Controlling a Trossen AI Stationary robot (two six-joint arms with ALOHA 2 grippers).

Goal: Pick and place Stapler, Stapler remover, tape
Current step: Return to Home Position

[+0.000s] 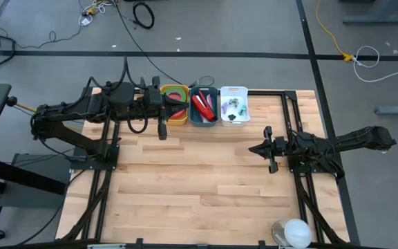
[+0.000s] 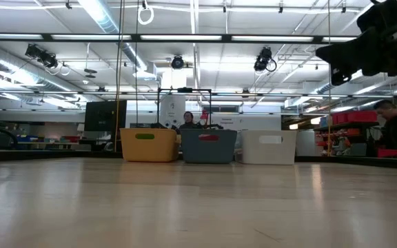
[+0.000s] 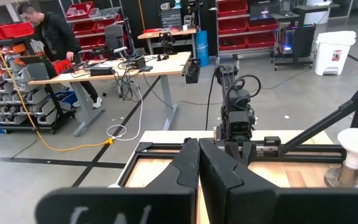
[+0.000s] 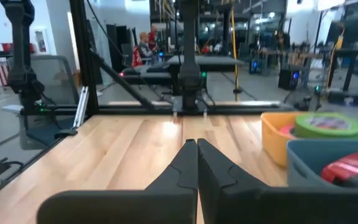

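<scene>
Three bins stand in a row at the table's far edge. The yellow bin (image 1: 173,104) holds tape rolls, a green one (image 4: 328,124) on top and a pinkish-red one (image 4: 288,130) beside it. Red staplers (image 1: 202,105) lie in the blue-grey bin (image 1: 204,119). Small staple removers (image 1: 234,107) lie in the white bin (image 1: 234,91). My left gripper (image 1: 182,99) hangs high over the yellow bin, shut, with nothing in it. My right gripper (image 1: 249,149) is shut too, well above the wood right of the table's middle, pointing left and holding nothing.
A white dome-shaped thing (image 1: 296,232) stands at the near right corner. Black frame rails (image 1: 292,104) run along the table's right and far sides. Bare wood (image 1: 199,180) fills the middle and near part. People (image 3: 48,31) work at benches in the room beyond.
</scene>
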